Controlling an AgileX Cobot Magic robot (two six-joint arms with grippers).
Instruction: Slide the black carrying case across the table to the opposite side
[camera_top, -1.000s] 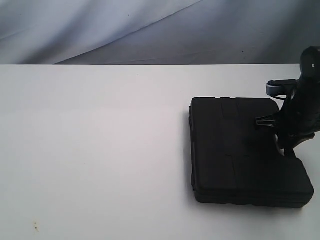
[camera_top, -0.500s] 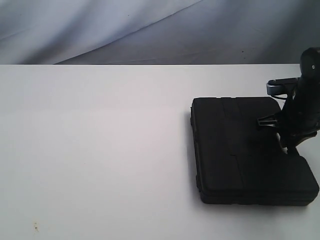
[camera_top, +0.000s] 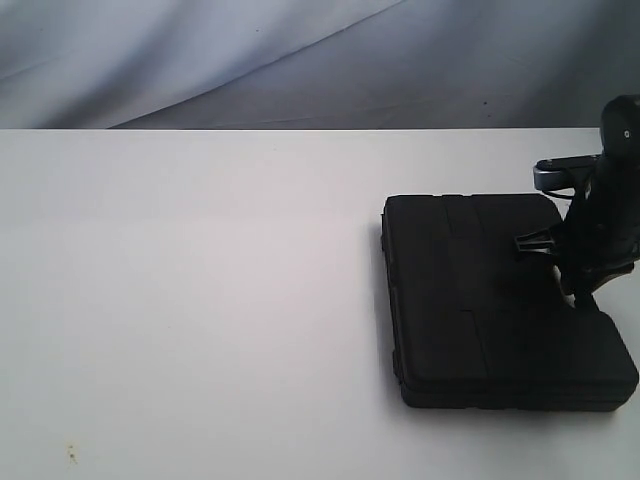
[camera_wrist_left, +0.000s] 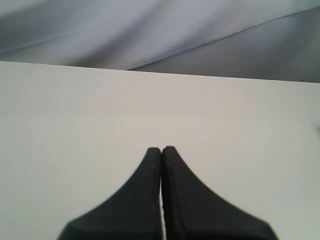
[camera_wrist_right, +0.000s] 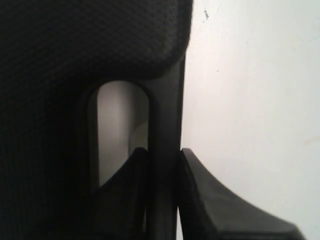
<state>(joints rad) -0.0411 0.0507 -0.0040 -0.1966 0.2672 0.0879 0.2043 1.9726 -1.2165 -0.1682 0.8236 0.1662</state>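
The black carrying case (camera_top: 490, 300) lies flat on the white table (camera_top: 200, 280), at its right side. My right gripper (camera_top: 580, 270) stands at the case's right edge. In the right wrist view the right gripper (camera_wrist_right: 164, 152) is shut on the case's handle bar (camera_wrist_right: 165, 125), one finger inside the handle opening and the other outside it; the textured case body (camera_wrist_right: 60, 60) fills much of that view. My left gripper (camera_wrist_left: 161, 149) is shut with nothing between its fingers, above bare tabletop (camera_wrist_left: 75, 110); it does not show in the exterior view.
A grey cloth backdrop (camera_top: 300, 60) hangs behind the table's far edge (camera_top: 300, 129). A small dark speck (camera_top: 71, 455) marks the tabletop at the near left. The right arm (camera_top: 610, 200) rises at the right border.
Between one second and half a second ago the case shifted slightly right with my right gripper. Since then nothing has visibly moved.
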